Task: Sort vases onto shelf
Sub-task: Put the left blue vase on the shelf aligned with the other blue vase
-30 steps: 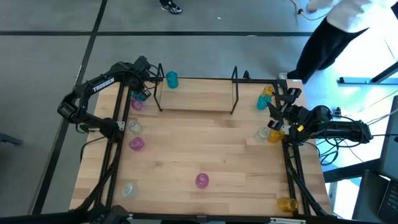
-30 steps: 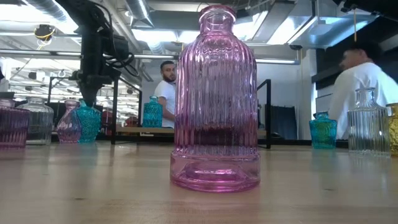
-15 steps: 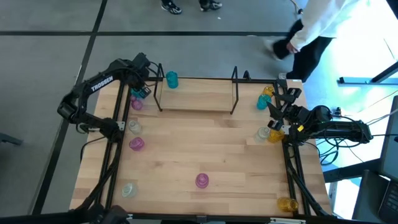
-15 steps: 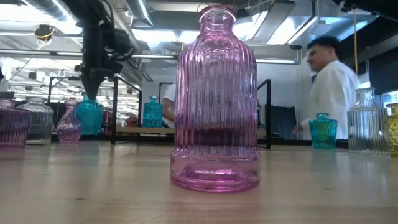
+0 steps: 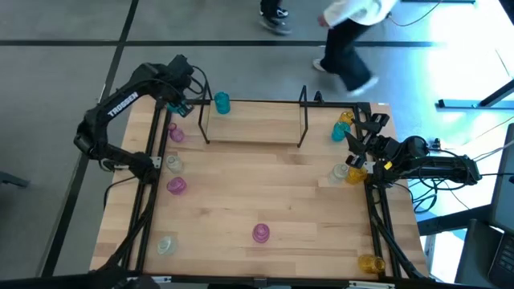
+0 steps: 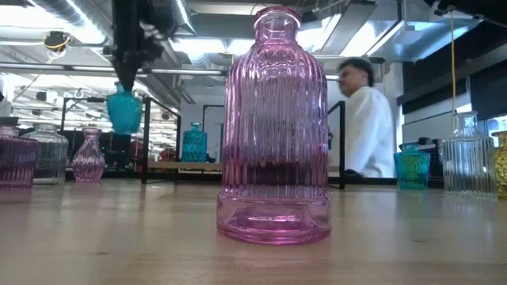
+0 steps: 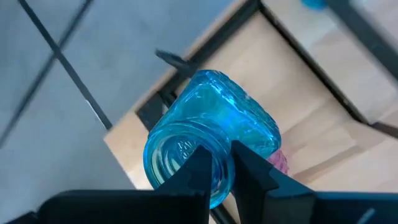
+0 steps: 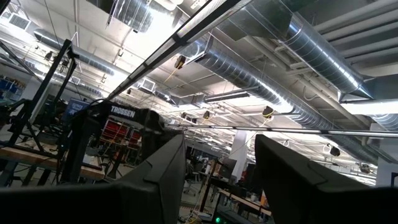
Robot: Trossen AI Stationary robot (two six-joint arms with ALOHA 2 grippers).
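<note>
My left gripper [image 5: 178, 105] hovers over the table's far left corner, shut on a teal-blue vase [image 7: 214, 134], which hangs in the air in the low view [image 6: 124, 111]. The light-wood shelf [image 5: 253, 128] with black wire ends stands at the far edge, and another teal vase [image 5: 222, 103] stands on its left end. A pink vase [image 5: 176, 134] stands on the table below the left gripper. My right gripper [image 5: 361, 141] waits open at the right edge, its fingers pointing upward [image 8: 217, 186]. My left gripper holds the teal-blue vase by the rim of its mouth [image 7: 219, 182], with one finger [image 7: 200, 163] inside the opening and the other [image 7: 250, 169] outside the neck. The fingers come from above. The vase hangs below them, lifted clear of the table and nearly upright.
Standing on the table are clear [image 5: 174, 164] and pink [image 5: 177, 186] vases on the left, a clear one [image 5: 166, 244] near left, and a pink one [image 5: 261, 233] near the middle. Yellow and teal ones [image 5: 341, 127] and a clear-yellow pair [image 5: 349, 172] stand on the right, a yellow one [image 5: 369, 262] near right. A person walks beyond the far edge.
My left gripper has risen, carrying the teal-blue vase up from the table beside the pink vase until it hangs clear. It has also drifted slightly toward the far edge. A person has walked leftward behind the table.
</note>
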